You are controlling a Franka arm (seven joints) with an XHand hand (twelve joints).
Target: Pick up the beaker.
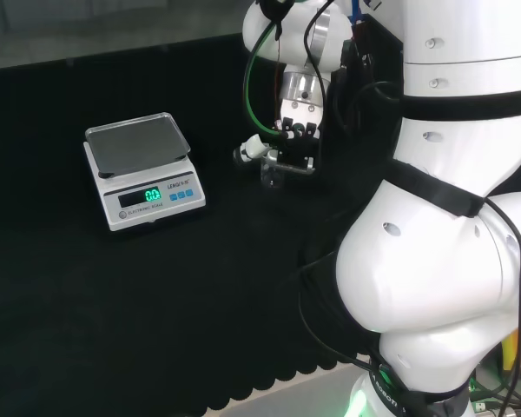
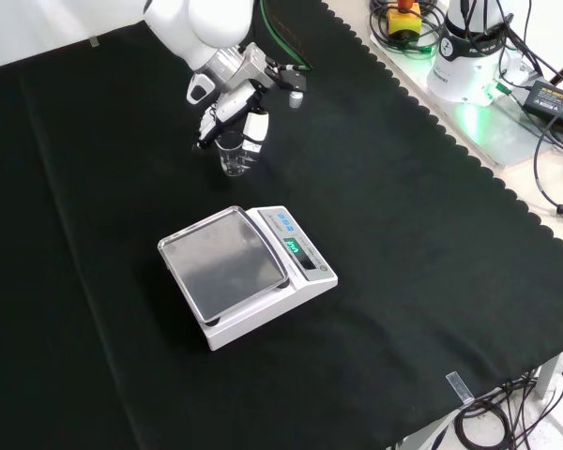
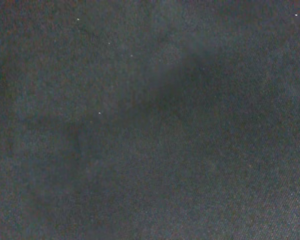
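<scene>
The small clear beaker (image 2: 233, 161) stands upright on the black cloth (image 2: 403, 234), up and a bit left of the scale (image 2: 249, 274) in the front view. The hand (image 2: 233, 117) is right over the beaker, fingers (image 2: 255, 129) bent down round its top. They seem to touch the beaker, but I cannot tell if they grip it.

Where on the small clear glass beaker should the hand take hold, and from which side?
Probably the side wall of the small clear glass beaker, reached from above: it stands upright on the black cloth, its wall free all round. The hand hangs just over it.
</scene>
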